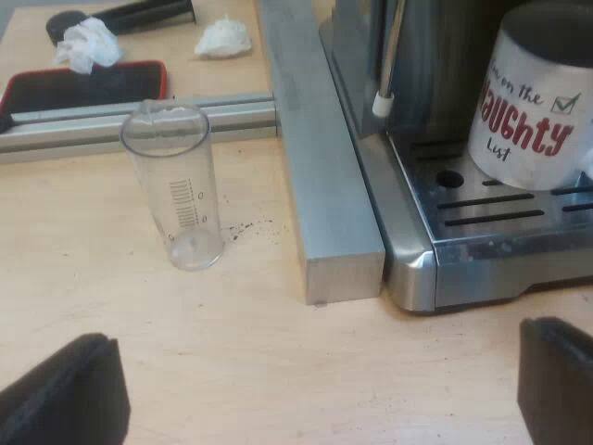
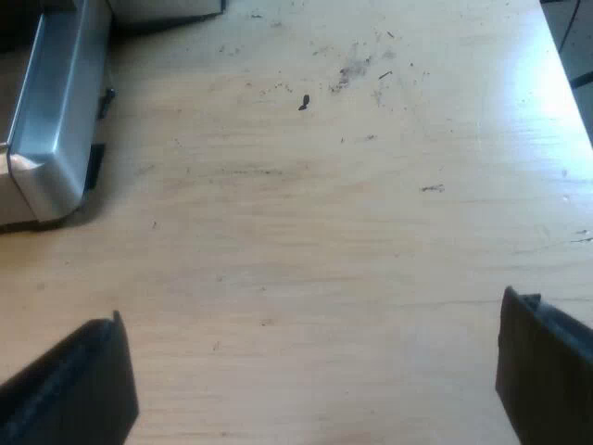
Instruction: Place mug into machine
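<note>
Already the mug (image 1: 533, 107) stands upright on the drip tray (image 1: 491, 221) of the machine (image 1: 422, 56), near the tray's corner. Left hand (image 1: 320, 389) and right hand (image 2: 315, 380) hover released and empty over the surface (image 1: 232, 315). The mug looks stiff, glossy and breakable: grip across its body.

We find the mug (image 1: 533, 102) standing on the drip tray (image 1: 491, 220) of the espresso machine (image 1: 435, 56), near the steam wand (image 1: 387, 65). A metal bar (image 1: 320, 185) lies on the table (image 1: 278, 371) along the machine's side. The measuring glass (image 1: 174, 185) stands upright near the bar, apart from it, with coffee grounds (image 1: 246, 229) scattered between them. Behind the glass a rail (image 1: 93, 130) lies crosswise and meets the bar. Beyond the rail sit a phone and two crumpled tissues (image 1: 88, 44).
</note>
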You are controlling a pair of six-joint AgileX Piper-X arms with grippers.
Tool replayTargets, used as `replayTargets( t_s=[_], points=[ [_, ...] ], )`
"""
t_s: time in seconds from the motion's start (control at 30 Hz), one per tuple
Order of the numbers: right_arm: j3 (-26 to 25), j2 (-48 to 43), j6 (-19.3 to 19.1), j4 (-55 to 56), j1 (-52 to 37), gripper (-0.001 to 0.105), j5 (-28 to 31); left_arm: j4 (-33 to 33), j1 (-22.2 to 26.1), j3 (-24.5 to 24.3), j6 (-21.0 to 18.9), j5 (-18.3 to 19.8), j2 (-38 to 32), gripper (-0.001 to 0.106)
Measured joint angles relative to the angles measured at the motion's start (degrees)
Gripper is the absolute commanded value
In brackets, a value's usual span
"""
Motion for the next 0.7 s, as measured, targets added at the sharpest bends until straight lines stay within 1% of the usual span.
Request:
replayTargets(
  t_s=[0.7],
  points=[
    [0.2, 0.0, 0.0, -0.9, 0.0, 0.081, 0.0, 0.0, 0.0, 0.0, 0.1, 0.0, 0.0, 0.087]
  ],
)
